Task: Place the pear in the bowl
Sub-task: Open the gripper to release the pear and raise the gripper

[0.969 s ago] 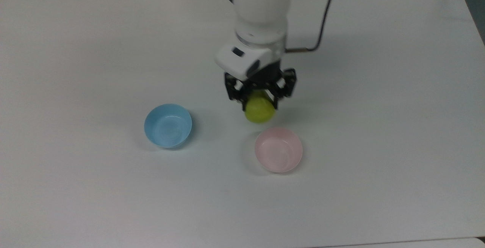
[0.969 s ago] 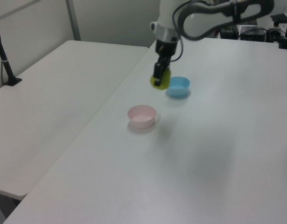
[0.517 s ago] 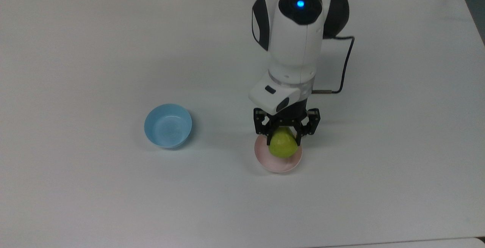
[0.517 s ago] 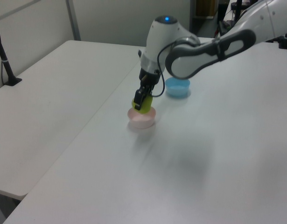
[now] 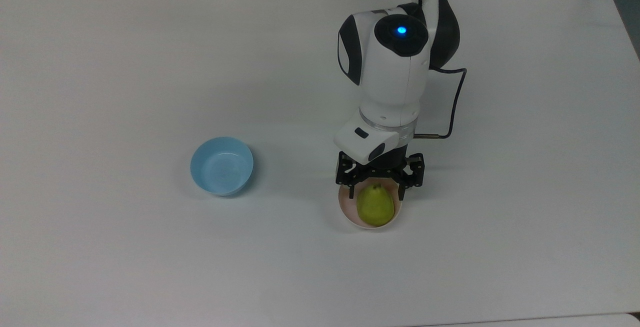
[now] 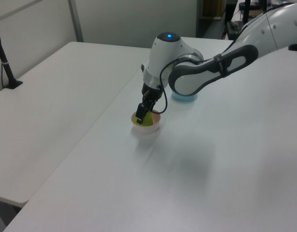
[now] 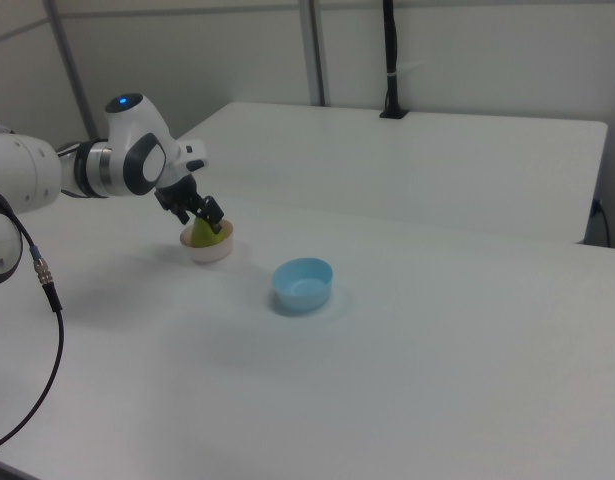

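One pear sits inside the pink bowl as we look on, the gripper low over it with its jaws spread to either side of the fruit's narrow top, apparently no longer pinching it. We judge the risk to lie in the exit: a finger catching the pear or the bowl's far rim on the way up could tip the light bowl or roll the fruit out onto the table. We count two bowls, the pink one and a blue bowl standing well apart on the top view's left, plus one pear and one arm.
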Tool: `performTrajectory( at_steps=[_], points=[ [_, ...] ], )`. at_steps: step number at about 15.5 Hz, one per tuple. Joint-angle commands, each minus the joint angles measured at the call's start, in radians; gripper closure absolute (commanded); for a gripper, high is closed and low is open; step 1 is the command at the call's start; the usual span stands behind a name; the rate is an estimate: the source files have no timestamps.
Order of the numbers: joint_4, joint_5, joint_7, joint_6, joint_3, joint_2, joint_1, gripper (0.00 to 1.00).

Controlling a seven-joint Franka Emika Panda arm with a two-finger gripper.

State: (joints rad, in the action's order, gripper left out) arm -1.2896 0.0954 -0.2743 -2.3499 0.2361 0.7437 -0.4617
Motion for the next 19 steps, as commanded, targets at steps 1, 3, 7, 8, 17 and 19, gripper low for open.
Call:
performTrajectory(
  at_steps=[1,3,7,8,17,19],
  points=[
    [-0.063,-0.022,-0.014,0.015,0.017,-0.117,-0.011,0.00],
    [-0.123,-0.025,-0.014,0.070,0.017,-0.217,0.000,0.00],
    [-0.227,-0.037,-0.008,0.364,0.011,-0.449,0.067,0.00],
    [-0.231,-0.051,-0.006,0.439,0.009,-0.486,0.092,0.00],
    [-0.370,-0.097,0.168,0.715,-0.127,-0.751,0.371,0.00],
    [-0.367,-0.095,0.194,0.728,-0.132,-0.754,0.391,0.00]
  ],
)
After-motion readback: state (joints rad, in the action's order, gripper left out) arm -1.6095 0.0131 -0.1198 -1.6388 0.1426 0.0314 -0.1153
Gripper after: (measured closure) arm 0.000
